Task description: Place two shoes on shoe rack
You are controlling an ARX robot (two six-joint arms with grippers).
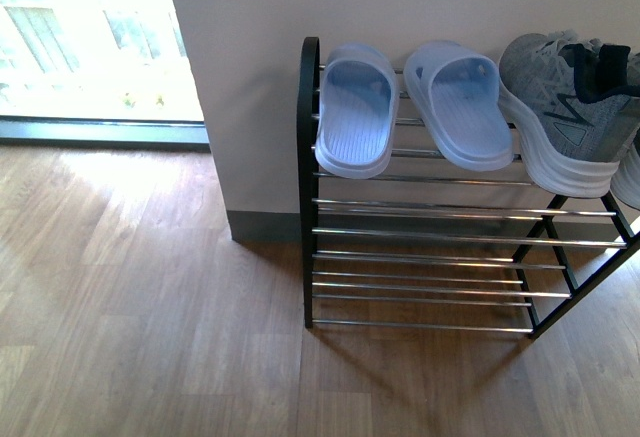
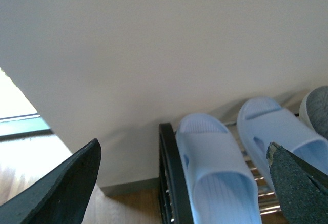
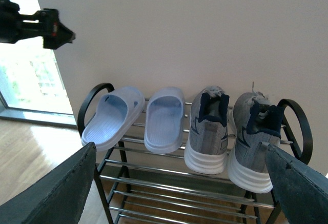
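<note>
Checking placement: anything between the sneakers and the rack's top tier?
Nothing visible. Both sneakers already sit on the top tier of the shoe rack, beside the blue slippers. Both pincers, right and left, are open and empty.

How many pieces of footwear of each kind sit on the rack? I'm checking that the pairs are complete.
Light blue slippers: 2
Grey sneakers: 2
Total: 4, all on the top tier of the shoe rack.
</note>
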